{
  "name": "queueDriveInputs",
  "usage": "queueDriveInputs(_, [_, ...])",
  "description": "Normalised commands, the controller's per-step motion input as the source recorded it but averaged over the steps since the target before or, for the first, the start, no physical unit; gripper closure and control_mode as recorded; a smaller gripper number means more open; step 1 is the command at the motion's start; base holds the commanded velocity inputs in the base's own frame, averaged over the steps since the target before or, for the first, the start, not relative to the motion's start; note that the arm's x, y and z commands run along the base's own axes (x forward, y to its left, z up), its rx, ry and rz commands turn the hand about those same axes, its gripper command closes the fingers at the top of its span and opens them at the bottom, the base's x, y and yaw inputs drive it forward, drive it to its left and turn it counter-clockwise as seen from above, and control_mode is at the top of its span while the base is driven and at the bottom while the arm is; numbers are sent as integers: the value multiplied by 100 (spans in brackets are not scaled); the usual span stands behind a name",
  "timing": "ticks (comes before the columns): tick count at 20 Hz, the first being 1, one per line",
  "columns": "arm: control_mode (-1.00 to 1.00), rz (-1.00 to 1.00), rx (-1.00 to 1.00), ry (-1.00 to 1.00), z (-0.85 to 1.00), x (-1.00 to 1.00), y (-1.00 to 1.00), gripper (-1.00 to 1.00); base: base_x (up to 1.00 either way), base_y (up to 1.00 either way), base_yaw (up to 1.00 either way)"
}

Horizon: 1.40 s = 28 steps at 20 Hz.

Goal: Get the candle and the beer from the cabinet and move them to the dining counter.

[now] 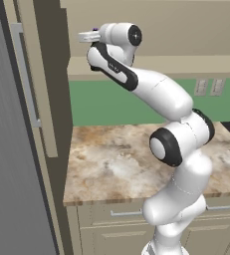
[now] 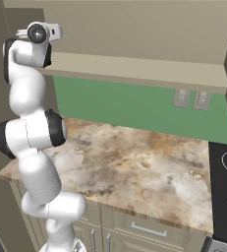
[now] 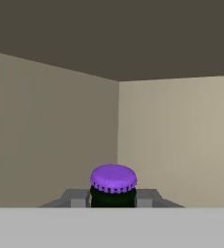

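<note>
beer (image 3: 113, 186): glass, smooth, slippery, breakable; top-heavy if gripped high.
grip: at neck under purple cap.
hand (image 3: 113, 197): clamped on beer neck.

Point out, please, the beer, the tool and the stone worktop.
beer (image 3: 113, 178): hand view, purple cap.
tool (image 3: 113, 198): hand view, between its fingertips.
stone worktop (image 2: 149, 162): right base view, bare top.
</note>
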Motion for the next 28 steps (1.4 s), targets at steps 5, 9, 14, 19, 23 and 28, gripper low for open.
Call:
queueDriveInputs(5, [-100,0,0,0,0,-13,-47,100,0,0,0])
queueDriveInputs(9, [-100,0,0,0,0,-20,-56,100,0,0,0])
queueDriveInputs(14, [-100,0,0,-1,0,-16,-58,100,0,0,0])
queueDriveInputs(19, [-100,-1,0,-3,1,-49,-49,100,0,0,0])
queueDriveInputs(23, [-100,-4,-1,0,14,-63,-41,100,0,0,0])
queueDriveInputs(28, [-100,-8,-4,0,18,-68,-23,100,0,0,0])
